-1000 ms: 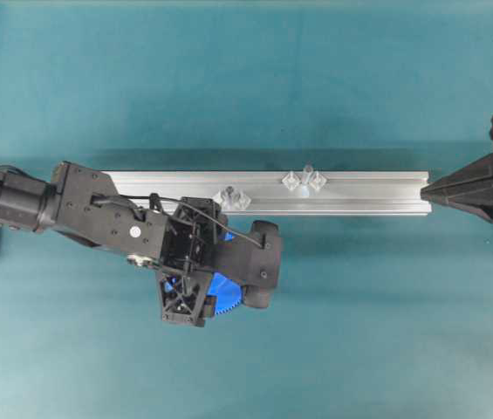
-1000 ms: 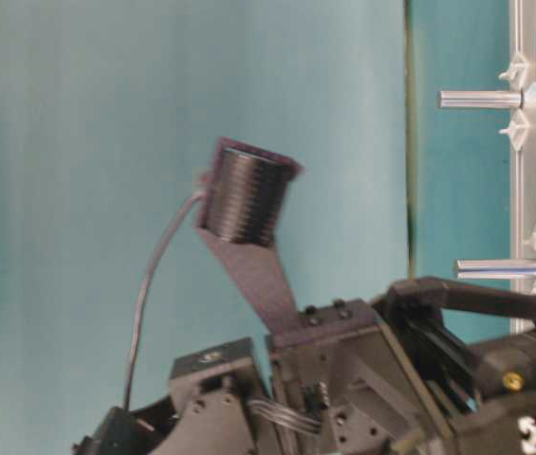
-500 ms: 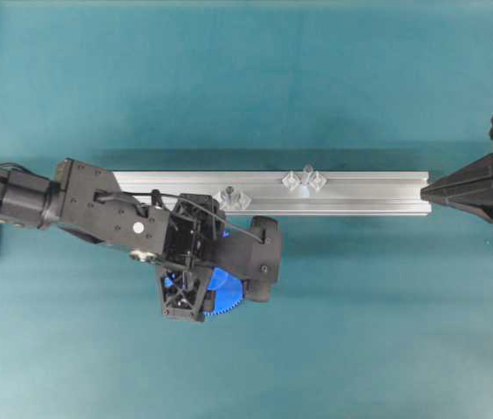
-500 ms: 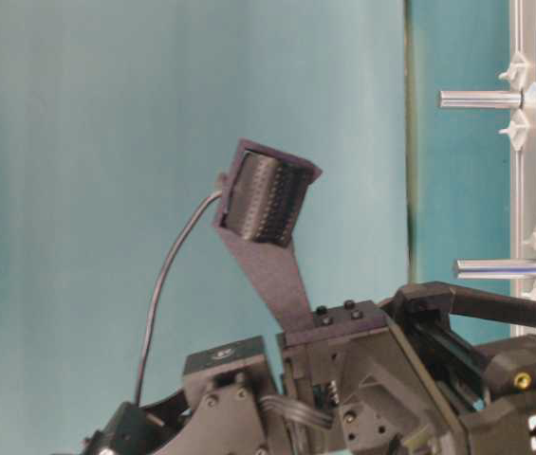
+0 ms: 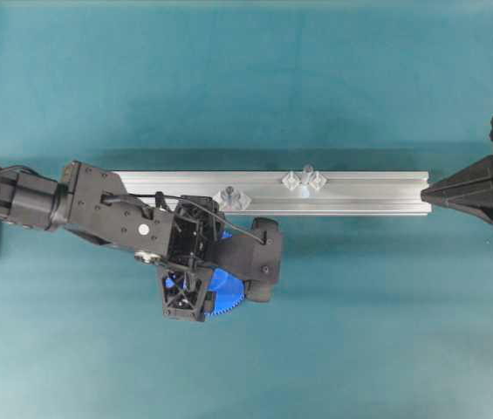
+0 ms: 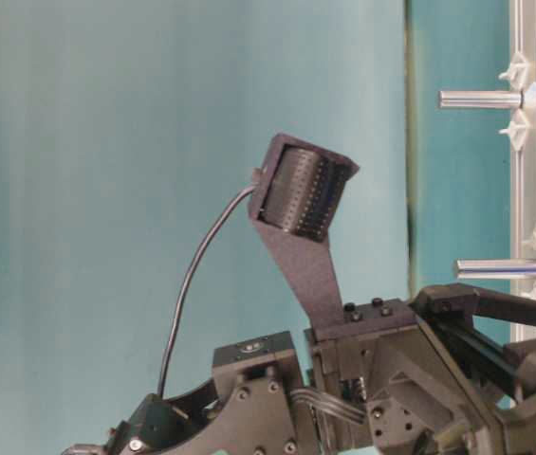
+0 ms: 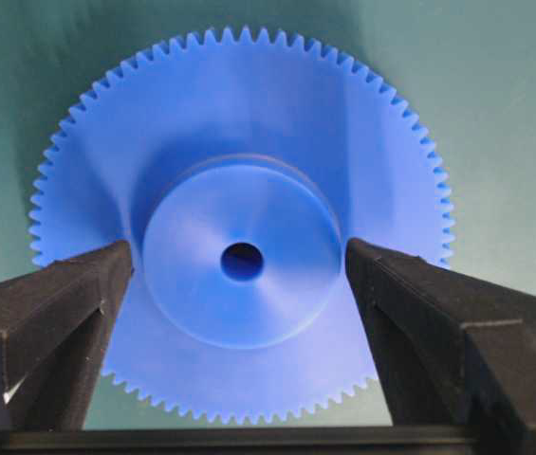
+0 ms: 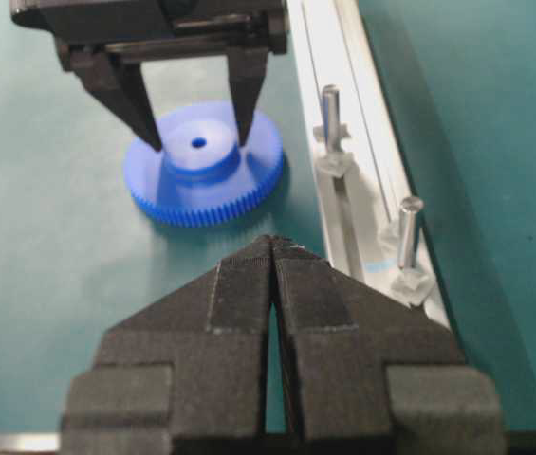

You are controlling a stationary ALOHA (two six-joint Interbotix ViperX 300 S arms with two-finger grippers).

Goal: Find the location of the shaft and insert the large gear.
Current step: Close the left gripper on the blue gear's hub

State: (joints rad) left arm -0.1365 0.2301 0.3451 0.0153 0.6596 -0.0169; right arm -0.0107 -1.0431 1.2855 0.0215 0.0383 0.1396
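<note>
Since the earlier frame the left arm's upper black housing has shifted in the table-level view, while the left hand (image 8: 196,133) stays over the bright blue plastic toothed large gear (image 7: 239,246). Its fingers (image 7: 54,303) are spread, straddling the raised hub, one on each side. The gear lies flat on the teal tabletop (image 5: 359,332). Just beyond the hand runs a silvery aluminium rail (image 5: 359,194) bearing two thin upright metal shafts (image 5: 307,169). The right hand (image 8: 272,248), well apart, is pressed together.
</note>
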